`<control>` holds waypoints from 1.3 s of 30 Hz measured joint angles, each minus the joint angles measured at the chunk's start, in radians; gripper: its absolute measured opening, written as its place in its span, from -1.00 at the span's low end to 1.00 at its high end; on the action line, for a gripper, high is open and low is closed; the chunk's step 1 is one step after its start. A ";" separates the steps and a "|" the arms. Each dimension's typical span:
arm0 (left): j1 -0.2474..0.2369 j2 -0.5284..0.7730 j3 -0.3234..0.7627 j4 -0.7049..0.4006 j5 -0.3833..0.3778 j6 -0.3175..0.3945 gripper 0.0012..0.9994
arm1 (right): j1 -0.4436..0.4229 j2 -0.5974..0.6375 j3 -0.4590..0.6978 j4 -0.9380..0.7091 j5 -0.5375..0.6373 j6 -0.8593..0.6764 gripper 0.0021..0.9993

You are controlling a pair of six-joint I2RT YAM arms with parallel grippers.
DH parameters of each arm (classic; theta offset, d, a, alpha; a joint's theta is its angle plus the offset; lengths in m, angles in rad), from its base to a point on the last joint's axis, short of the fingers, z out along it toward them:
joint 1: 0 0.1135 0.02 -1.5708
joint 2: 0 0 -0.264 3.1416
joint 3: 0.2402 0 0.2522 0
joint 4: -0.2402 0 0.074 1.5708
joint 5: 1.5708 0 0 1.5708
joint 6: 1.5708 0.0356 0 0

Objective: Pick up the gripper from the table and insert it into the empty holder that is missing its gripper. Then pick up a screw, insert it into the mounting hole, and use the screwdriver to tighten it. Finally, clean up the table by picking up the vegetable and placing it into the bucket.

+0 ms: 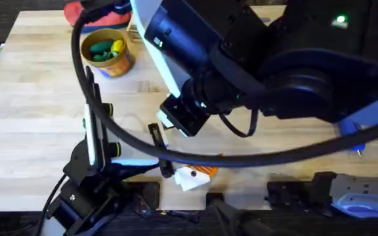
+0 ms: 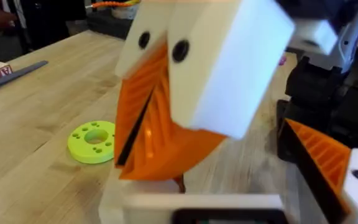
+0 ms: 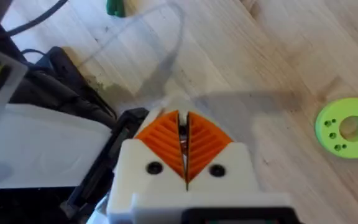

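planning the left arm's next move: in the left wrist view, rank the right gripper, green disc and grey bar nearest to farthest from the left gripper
1. right gripper, directly in front, closest.
2. green disc, flat on the table just past it.
3. grey bar, lying farther back on the table.

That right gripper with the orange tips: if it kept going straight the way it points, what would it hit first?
Most likely the bare wooden table. In the right wrist view the right gripper, fingers shut, aims down at the boards; the green ring lies off to one side. Depth is hard to judge.
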 joint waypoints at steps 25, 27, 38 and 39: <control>-0.002 0.000 0.000 0.000 -0.003 0.005 0.97 | 0.000 -0.068 0.002 -0.031 0.022 0.023 0.98; -0.002 0.000 0.000 0.001 -0.003 0.005 0.97 | 0.002 -0.086 0.002 -0.033 0.035 0.024 0.99; -0.002 0.000 0.000 0.001 -0.003 0.005 0.97 | -0.021 -0.255 0.002 -0.170 0.178 0.072 0.98; -0.002 0.000 0.000 0.001 -0.003 0.005 0.97 | -0.038 -0.272 0.002 -0.190 0.184 0.087 0.98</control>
